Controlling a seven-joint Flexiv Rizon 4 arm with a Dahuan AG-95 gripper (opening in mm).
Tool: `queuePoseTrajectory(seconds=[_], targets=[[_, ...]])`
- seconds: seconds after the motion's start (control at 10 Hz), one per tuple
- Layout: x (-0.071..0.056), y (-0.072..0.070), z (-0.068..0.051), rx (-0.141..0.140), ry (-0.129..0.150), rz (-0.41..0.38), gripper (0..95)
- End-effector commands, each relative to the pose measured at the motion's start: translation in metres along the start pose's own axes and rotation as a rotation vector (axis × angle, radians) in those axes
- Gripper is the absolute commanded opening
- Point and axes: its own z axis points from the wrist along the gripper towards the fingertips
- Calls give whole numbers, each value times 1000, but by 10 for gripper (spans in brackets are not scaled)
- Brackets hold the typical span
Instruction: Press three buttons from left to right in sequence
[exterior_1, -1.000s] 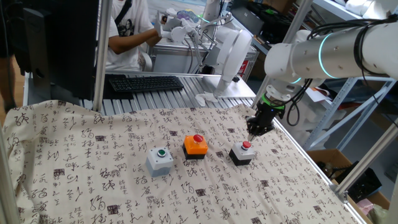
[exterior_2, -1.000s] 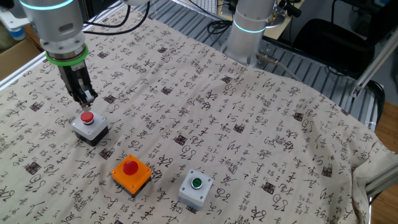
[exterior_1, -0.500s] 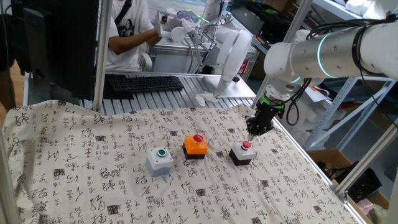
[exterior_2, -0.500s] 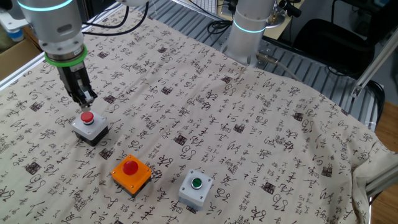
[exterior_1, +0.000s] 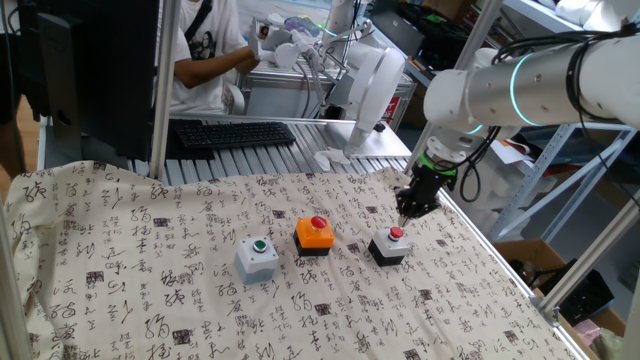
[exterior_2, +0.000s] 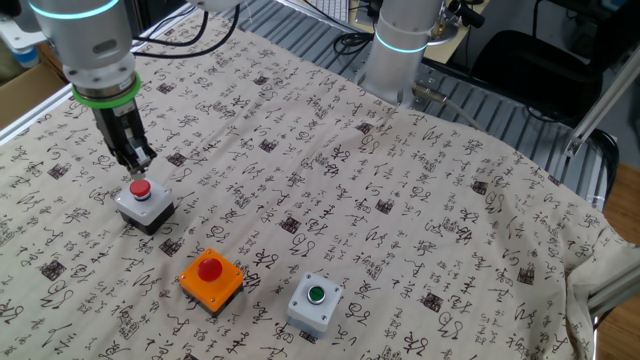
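- Black calligraphy-style characters are printed all over the cloth (exterior_1: 150, 250) (exterior_2: 420, 200) covering the table; they are too small and cursive for any single one to be read.
- A dark graphic is seen on the white shirt (exterior_1: 200, 45) of the person behind the table in one fixed view; no words can be made out in it.
- The keys of the black keyboard (exterior_1: 233, 133) are too small for their legends to be read.
- No label, brand or number can be read on the three switch boxes or on the arm.
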Motion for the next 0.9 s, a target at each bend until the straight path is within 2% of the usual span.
queuePoseTrajectory(seconds=[0.1, 0.9], targets=[[0, 0, 0, -3, -1, 3, 0], [-3, 1, 6, -3, 0, 9, 0]])
